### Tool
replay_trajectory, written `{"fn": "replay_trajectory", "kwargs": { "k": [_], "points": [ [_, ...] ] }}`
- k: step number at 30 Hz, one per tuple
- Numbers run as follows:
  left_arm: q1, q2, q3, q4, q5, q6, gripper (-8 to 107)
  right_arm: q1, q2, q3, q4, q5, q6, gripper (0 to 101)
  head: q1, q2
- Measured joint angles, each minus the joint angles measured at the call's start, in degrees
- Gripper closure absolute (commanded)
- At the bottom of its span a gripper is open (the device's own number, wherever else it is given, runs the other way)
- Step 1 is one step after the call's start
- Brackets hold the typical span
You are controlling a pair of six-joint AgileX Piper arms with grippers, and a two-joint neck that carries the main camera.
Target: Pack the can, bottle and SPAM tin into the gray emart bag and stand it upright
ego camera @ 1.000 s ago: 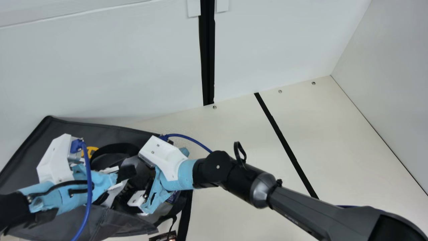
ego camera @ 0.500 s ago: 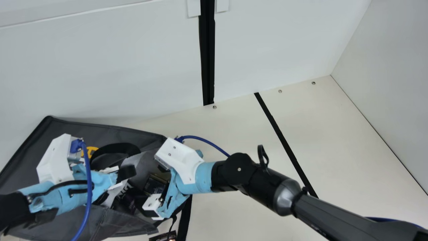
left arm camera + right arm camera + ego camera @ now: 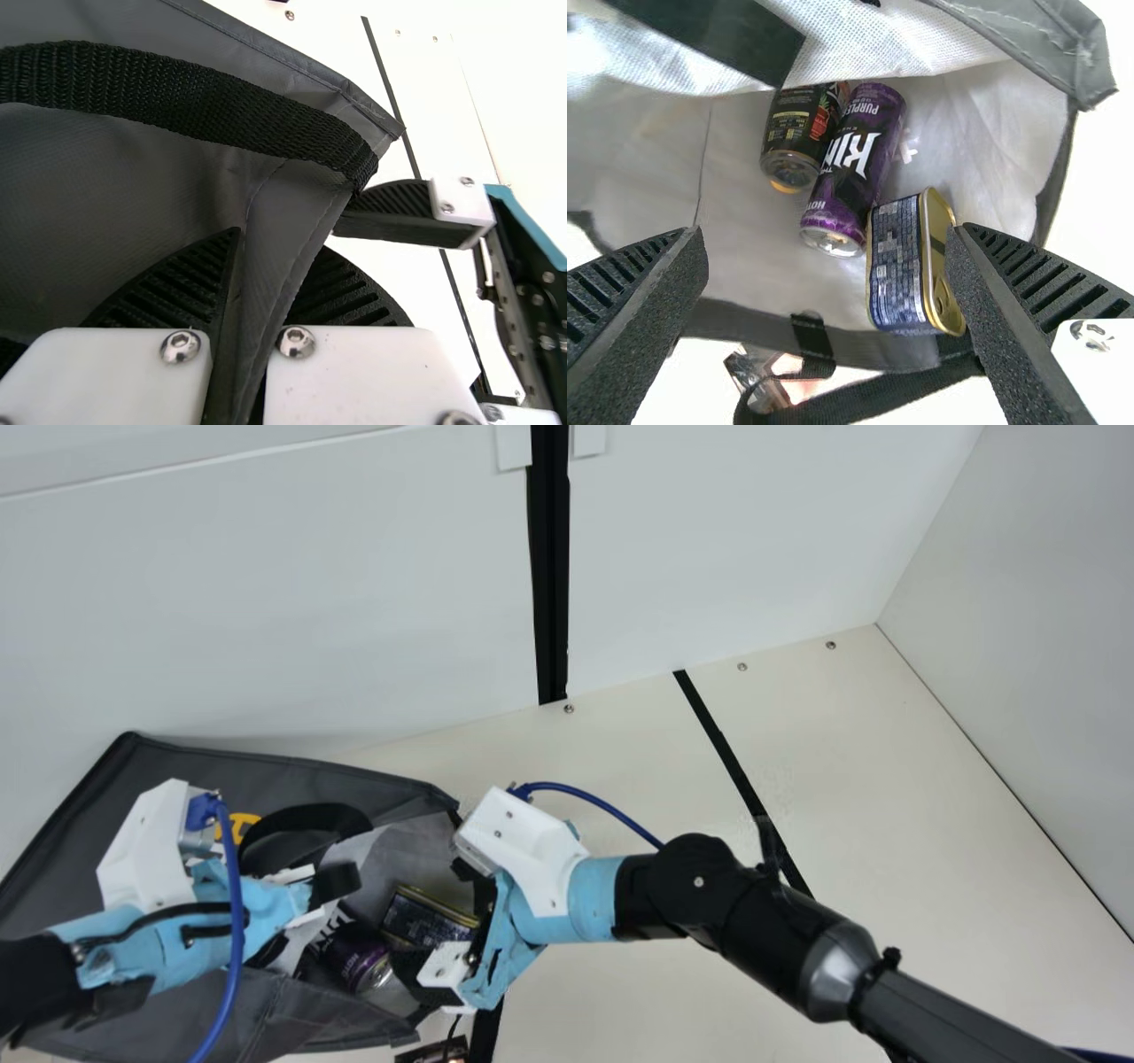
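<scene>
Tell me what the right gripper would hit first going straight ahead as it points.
The right gripper would probably meet the SPAM tin inside the bag first, though depth is unclear.

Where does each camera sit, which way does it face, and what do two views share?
Main view: on the neck, slanting down over the table towards the white wall; parts of the left arm and right arm show.
Left wrist view: on that wrist, facing past its own jaws, closed on the gray bag's edge, towards the right arm's jaws.
Right wrist view: on that wrist, facing between its own open jaws into the bag.
Shared: main and right wrist views both show the SPAM tin and purple container inside the bag.
</scene>
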Motion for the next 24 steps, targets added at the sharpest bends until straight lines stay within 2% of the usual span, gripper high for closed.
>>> {"fn": "replay_trajectory", "kwargs": {
  "k": [11,24],
  "points": [
    [0.0,0.0,0.0,0.0,0.0,0.0,107,-5.2,-6.3,2.4,-3.1,5.5,0.6,6,0.0,-0.1],
    [0.0,0.0,0.0,0.0,0.0,0.0,107,-14.0,-13.6,3.1,-7.0,14.3,-0.5,6,0.0,0.0]
  ]
}}
